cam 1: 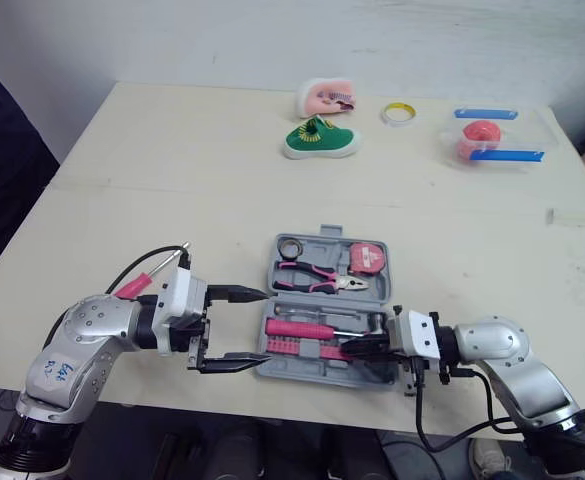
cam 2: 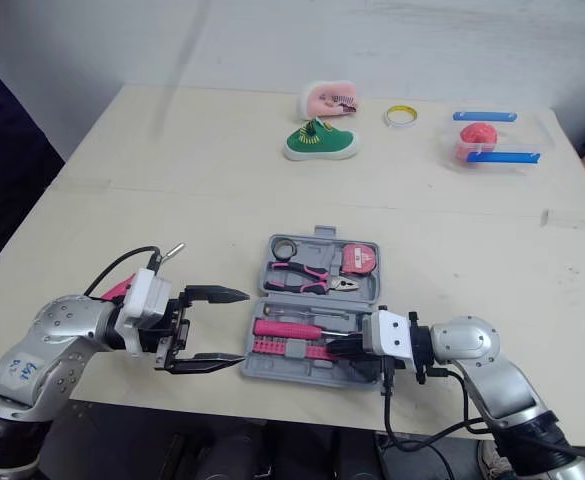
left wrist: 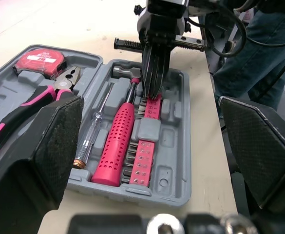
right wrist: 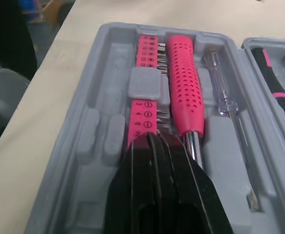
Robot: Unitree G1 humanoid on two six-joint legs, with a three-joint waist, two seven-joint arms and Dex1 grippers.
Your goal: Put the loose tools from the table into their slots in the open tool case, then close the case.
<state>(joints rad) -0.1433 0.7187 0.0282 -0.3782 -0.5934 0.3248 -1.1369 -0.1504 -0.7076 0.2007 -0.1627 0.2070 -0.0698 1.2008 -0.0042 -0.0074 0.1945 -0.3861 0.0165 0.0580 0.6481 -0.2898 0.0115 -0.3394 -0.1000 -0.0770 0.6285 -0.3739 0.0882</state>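
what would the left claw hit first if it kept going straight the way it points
Most likely the end wall of the case, which the open left claw faces; just behind it lies the pink hammer. Whether the claw is high enough to pass over the rim is unclear.

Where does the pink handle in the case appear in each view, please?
Left eye view: pink handle lies crosswise in the near half of the case.
Right eye view: same spot, in the near half.
Left wrist view: it lies between the bit strip and the clear screwdriver.
Right wrist view: it lies between the same two.
Shared landmark: the bit strip alongside it.
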